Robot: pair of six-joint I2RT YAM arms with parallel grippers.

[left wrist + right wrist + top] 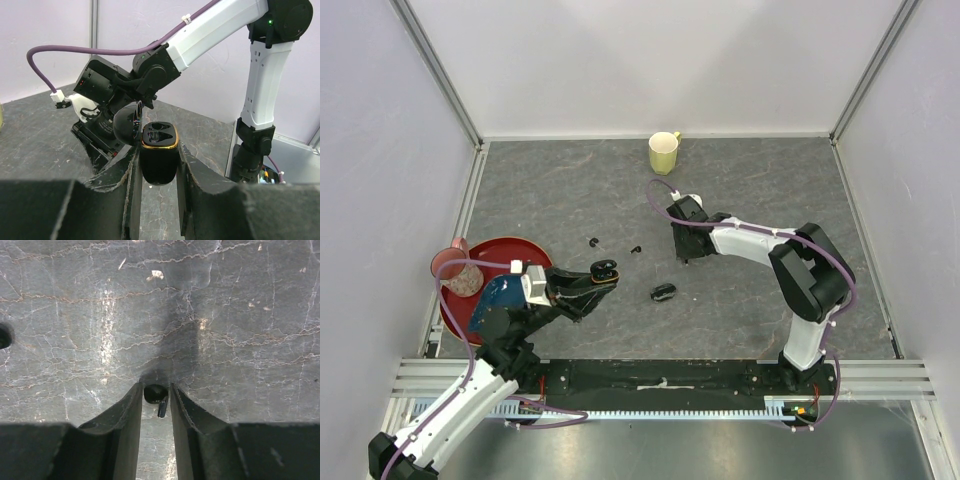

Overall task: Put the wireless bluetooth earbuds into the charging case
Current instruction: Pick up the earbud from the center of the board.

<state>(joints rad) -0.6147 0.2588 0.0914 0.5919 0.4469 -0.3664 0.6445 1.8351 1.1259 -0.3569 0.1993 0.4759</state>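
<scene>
Plainly pinched tight in the left gripper (158,150): the open charging case (160,167), upright, raised off the table (750,180), gold rim up, lid swung open toward the back. Two dark sockets inside; cannot tell whether filled or bare.

Further out, near the table's middle: the right gripper (156,387), pointed straight down, slightly open around one earbud (155,394), with round head and short stem just visible between the tips. Resting on the surface. Mostly hidden under the gripper from above.

Lying loose between the arms: a second earbud (593,241) and a third earbud (636,249), tiny, barely readable as shapes. Nearer the bases, a second case (663,292), shut.

Cut off at the left edge of the right wrist view: a dark blob (4,335), not identifiable.

Toward the back, a yellow mug (665,152). At left, a red plate (495,250) bearing a pink cup (455,268), partly covered by the left arm.
</scene>
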